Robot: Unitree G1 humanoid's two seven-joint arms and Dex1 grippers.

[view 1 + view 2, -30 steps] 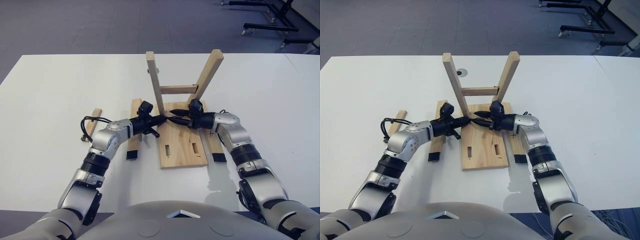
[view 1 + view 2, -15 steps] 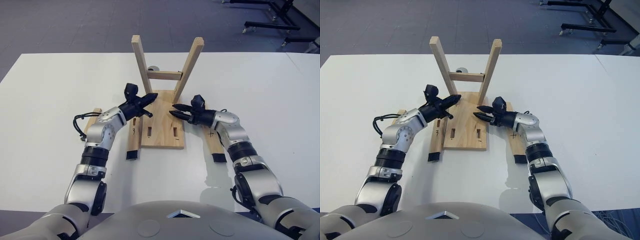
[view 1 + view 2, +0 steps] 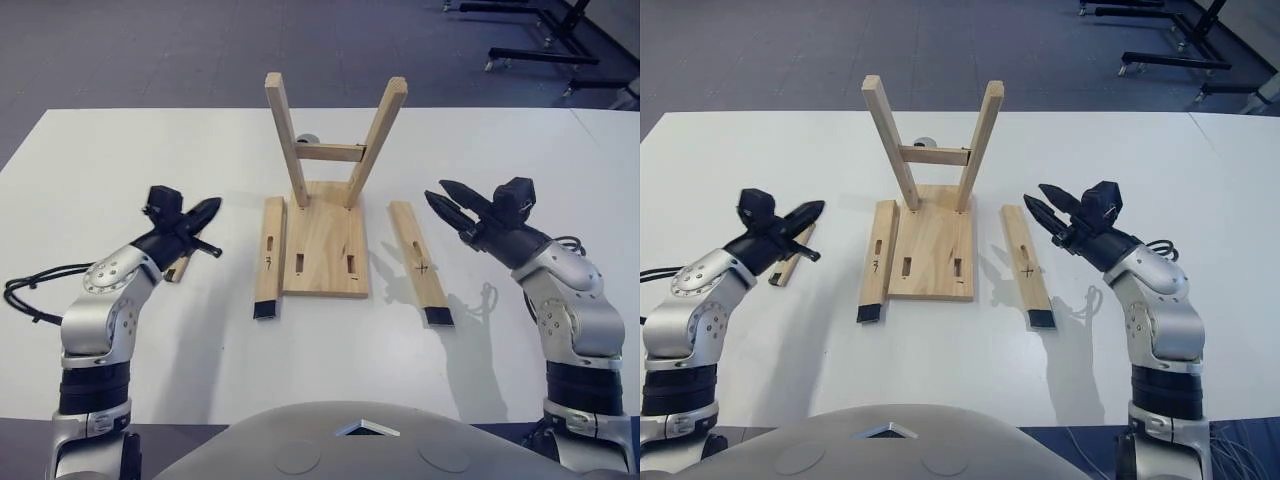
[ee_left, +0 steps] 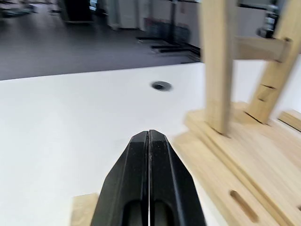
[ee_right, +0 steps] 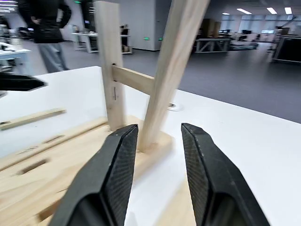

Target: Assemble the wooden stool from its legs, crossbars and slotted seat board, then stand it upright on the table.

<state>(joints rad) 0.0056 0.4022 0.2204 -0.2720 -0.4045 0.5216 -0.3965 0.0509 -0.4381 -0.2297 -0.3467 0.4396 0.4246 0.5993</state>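
Observation:
The slotted seat board (image 3: 325, 250) lies flat mid-table with two legs (image 3: 283, 135) joined by a crossbar (image 3: 327, 152) standing up from its far edge. One loose leg (image 3: 269, 254) lies against the board's left side, another (image 3: 420, 260) lies apart on its right. A short crossbar (image 3: 178, 268) lies at the left. My left gripper (image 3: 208, 209) is shut and empty, above that crossbar and left of the board. My right gripper (image 3: 443, 200) is open and empty, raised right of the loose leg. The right wrist view has the upright legs (image 5: 174, 66) beyond my open fingers (image 5: 116, 169).
The white table (image 3: 110, 170) has wide bare areas to the left, right and front. A small round grey fitting (image 3: 309, 138) sits in the tabletop behind the legs. Black frames on wheels (image 3: 540, 40) stand on the floor beyond the table's far right.
Both grippers have drawn back from the seat board, the left going left and the right going right and up. The left gripper has stayed shut. The board and its upright legs have shifted back and to the left; the loose legs stay put.

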